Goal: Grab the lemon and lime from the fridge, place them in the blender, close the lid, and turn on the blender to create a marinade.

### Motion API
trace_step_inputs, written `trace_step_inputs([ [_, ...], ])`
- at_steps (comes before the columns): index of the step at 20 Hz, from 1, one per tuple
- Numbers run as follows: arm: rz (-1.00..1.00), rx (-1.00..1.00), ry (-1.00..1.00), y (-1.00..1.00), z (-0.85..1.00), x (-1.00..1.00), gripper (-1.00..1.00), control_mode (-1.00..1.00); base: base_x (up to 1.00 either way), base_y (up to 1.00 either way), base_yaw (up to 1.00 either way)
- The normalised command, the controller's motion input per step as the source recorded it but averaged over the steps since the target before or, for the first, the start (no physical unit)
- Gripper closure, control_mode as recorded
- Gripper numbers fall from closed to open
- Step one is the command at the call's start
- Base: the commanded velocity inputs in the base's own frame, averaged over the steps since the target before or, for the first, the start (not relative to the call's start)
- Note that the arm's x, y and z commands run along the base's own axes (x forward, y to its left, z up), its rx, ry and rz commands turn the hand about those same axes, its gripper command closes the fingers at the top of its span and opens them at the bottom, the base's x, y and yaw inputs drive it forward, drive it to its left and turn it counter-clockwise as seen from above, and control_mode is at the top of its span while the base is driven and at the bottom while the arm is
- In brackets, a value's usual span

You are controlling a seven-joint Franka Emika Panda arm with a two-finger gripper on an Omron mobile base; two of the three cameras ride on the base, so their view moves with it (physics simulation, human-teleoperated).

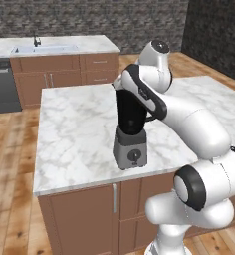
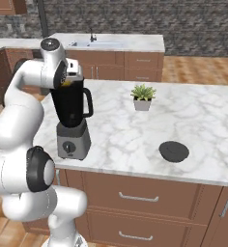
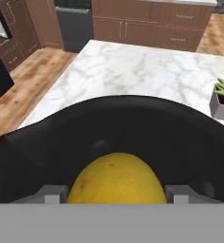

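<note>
The white arm rises from its base, folds at the elbow and bends forward, wrist angled down over the blender (image 1: 130, 130) jar's open top. The gripper (image 3: 116, 193) points into the jar, its 2 fingertips closed against the lemon (image 3: 116, 180) held between them.

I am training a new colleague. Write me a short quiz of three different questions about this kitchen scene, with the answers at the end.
1. True or false: the lid is on the blender.
2. Which fruit sits between the gripper fingers over the open jar?
A. lime
B. lemon
C. none
3. Fill in: the small pot on the counter holds a green ____.

Key:
1. False; it lies flat on the counter, apart from the blender.
2. B, the lemon.
3. plant.
</note>
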Motion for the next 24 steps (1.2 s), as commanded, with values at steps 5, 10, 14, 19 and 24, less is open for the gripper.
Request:
trace_step_inputs([
  [5,0.0,0.0,-0.07,0.0,0.6,0.01,-1.0,-1.0,0.0,0.0,0.0],
  [10,0.0,0.0,-0.08,0.0,0.82,-0.19,-1.0,-1.0,0.0,0.0,0.0],
  [14,-0.01,0.0,-0.06,-0.19,0.45,-0.86,-1.0,-1.0,0.0,0.0,0.0],
  [19,-0.05,0.0,-0.01,-0.52,-0.04,-1.0,-1.0,-1.0,0.0,0.0,0.0],
  [24,-0.07,-0.01,0.01,-0.17,-0.37,-0.89,-1.0,-1.0,0.0,0.0,0.0],
])
